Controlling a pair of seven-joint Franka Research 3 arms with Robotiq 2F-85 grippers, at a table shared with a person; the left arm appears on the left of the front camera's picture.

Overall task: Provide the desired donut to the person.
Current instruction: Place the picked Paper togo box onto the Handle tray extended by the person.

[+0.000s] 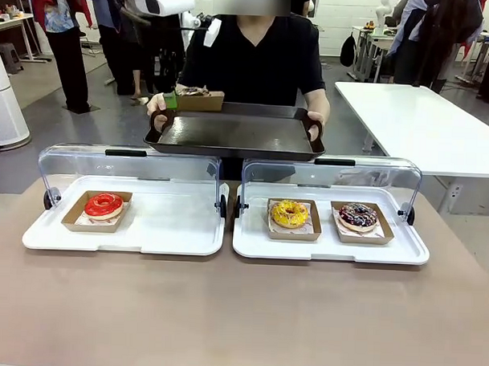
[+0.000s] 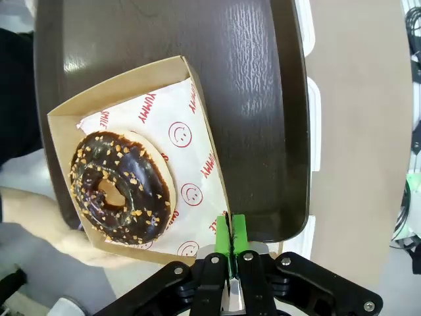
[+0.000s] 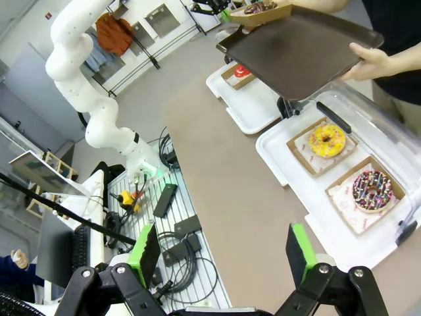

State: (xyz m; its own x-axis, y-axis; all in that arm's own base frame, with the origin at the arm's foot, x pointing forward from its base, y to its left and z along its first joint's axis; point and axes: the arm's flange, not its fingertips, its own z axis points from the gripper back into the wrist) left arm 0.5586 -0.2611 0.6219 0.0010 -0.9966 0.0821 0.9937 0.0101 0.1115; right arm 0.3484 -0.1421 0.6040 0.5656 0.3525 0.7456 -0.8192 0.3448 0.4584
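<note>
left gripper (image 2: 229, 230): fingers closed, pinching the near corner of the cardboard box (image 2: 115, 89) wall. The chocolate donut (image 2: 120, 187) with nut crumbs lies flat in the box, hole up. In the left wrist view it sits left of the fingers and doesn't touch them. The box is close to square (no clear long axis) and skewed against the tray (image 2: 256, 99) edges; the pinched wall runs away from the fingers. The box is over the tray corner by the person's hand (image 1: 156, 106), partly overhanging the rim. Resting or hovering: can't tell. The person (image 1: 253, 55) holds the tray level in both hands beyond the desk (image 1: 240, 311). right gripper (image 3: 222, 253): fingers wide apart, nothing between them, raised off to the side of the desk.
</note>
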